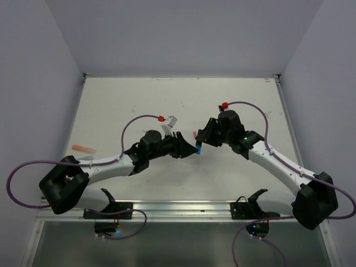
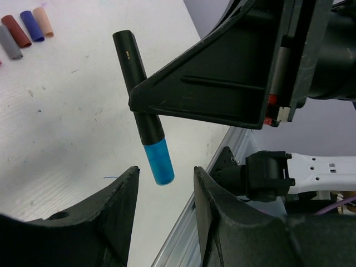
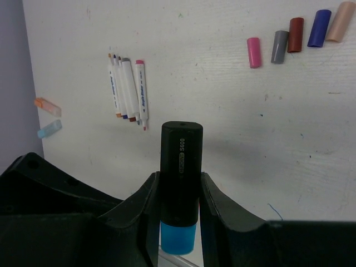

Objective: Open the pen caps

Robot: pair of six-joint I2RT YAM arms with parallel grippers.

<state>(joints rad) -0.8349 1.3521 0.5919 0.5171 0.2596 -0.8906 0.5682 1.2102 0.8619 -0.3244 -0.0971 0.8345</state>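
The job was partway through. Five loose caps lay in a row toward two o'clock in the right wrist view: a pink cap, a grey cap, a dark red cap, a dark blue cap and a peach cap. Toward eleven o'clock in that view, five thin white pens lay side by side on the table with their coloured tips bare, so those looked finished. The piece in hand was the black marker, held above the table between the two arms. The right gripper was clamped on its barrel, and the blue cap was still seated on the lower end. The left gripper stood open, one finger on each side of the blue cap. A gap showed on both sides, so it had no hold yet. My reading is that closing on that cap and pulling it off came next. Near nine o'clock in the right wrist view lay a salmon marker with an orange end, which probably still needed opening, and a pale blue marker just beside it. It was too small to tell whether that one was capped
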